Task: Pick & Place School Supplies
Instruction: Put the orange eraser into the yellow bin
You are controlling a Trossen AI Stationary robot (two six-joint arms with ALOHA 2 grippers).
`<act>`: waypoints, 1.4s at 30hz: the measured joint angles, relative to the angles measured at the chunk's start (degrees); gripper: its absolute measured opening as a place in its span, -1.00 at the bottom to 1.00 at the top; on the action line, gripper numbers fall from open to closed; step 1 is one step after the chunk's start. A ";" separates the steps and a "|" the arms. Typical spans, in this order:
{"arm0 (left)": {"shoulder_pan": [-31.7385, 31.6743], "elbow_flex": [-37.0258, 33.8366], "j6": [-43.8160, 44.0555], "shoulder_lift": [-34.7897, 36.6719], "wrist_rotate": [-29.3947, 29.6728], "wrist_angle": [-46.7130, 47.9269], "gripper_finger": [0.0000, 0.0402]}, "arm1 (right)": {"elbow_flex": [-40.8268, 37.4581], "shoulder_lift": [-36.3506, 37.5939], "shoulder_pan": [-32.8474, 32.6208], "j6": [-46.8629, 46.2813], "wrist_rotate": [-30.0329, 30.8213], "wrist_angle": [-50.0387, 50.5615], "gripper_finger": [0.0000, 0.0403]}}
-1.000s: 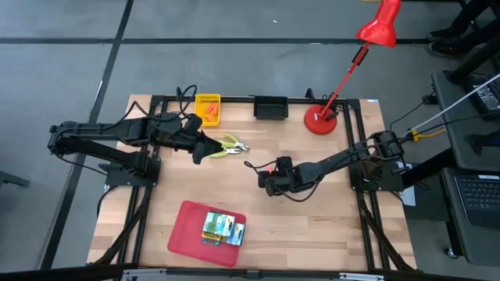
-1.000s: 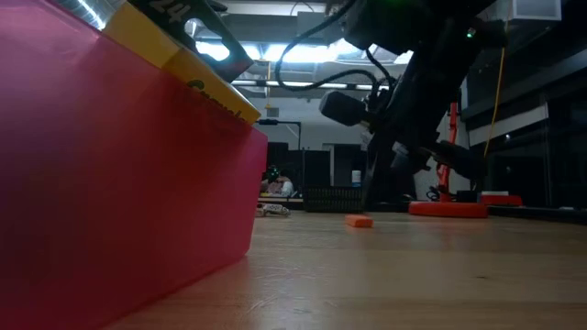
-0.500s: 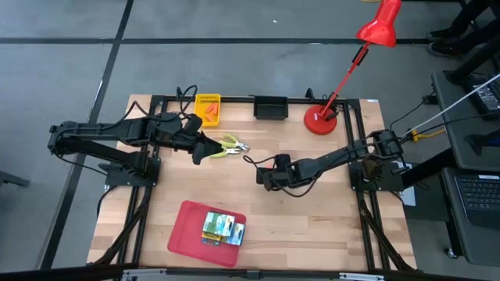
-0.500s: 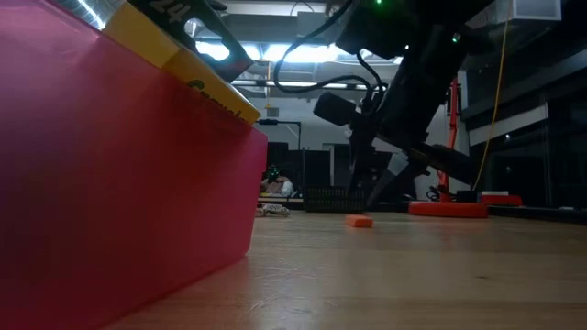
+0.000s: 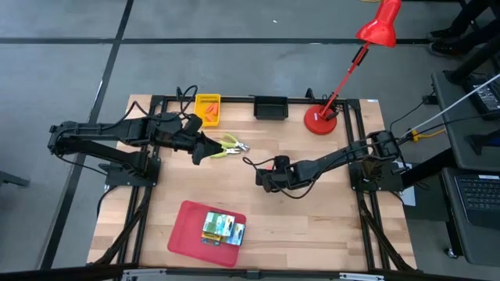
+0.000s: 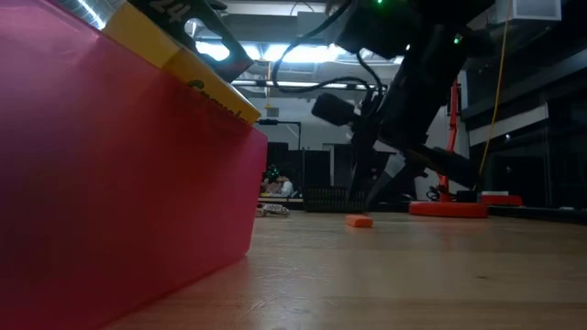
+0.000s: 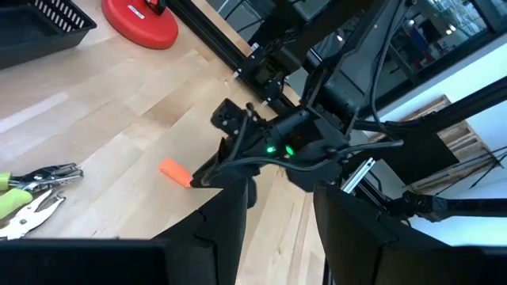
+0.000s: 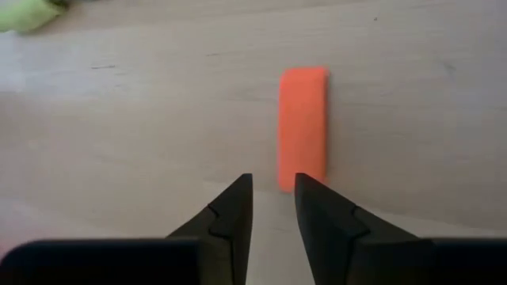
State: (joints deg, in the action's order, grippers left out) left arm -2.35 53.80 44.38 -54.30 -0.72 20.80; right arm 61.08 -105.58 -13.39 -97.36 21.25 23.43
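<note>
The orange piece [image 8: 303, 127] lies flat on the bare wood at the middle of the high view, a slim block, and the right gripper [image 8: 272, 207] hangs right over its near end, fingertips slightly apart with nothing between them. My read: the piece sits a little off the gap's line, so the gripper wants to shift across until a finger stands on each long side, then drop low and close across the narrow width. Over at upper left of centre in the high view, the left gripper [image 5: 205, 148] waits beside the yellow-green pliers [image 5: 229, 145], fingers spread and empty. The red tray [image 5: 186, 231] at lower centre carries green-and-yellow boxes [image 5: 222, 227]; in the low view one box shows dark lettering, too cropped to read.
</note>
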 joint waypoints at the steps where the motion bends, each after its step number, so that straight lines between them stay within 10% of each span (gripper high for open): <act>1: 0.00 0.00 0.00 0.00 -0.10 0.01 -0.29 | 0.00 -0.39 0.00 -0.18 -0.30 -0.08 -0.51; 30: 1.11 0.00 0.69 0.26 -1.85 -0.49 -0.29 | -0.07 -2.14 -0.41 -5.66 -1.92 4.07 -0.50; 42: 2.01 0.00 1.54 0.26 -1.83 -0.47 -0.29 | -0.07 -2.23 6.36 2.02 -2.50 -1.48 -0.16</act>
State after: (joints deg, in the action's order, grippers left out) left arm -0.34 53.80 45.92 -54.05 -2.55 20.32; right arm 61.01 -107.81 -7.02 -95.34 18.75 21.95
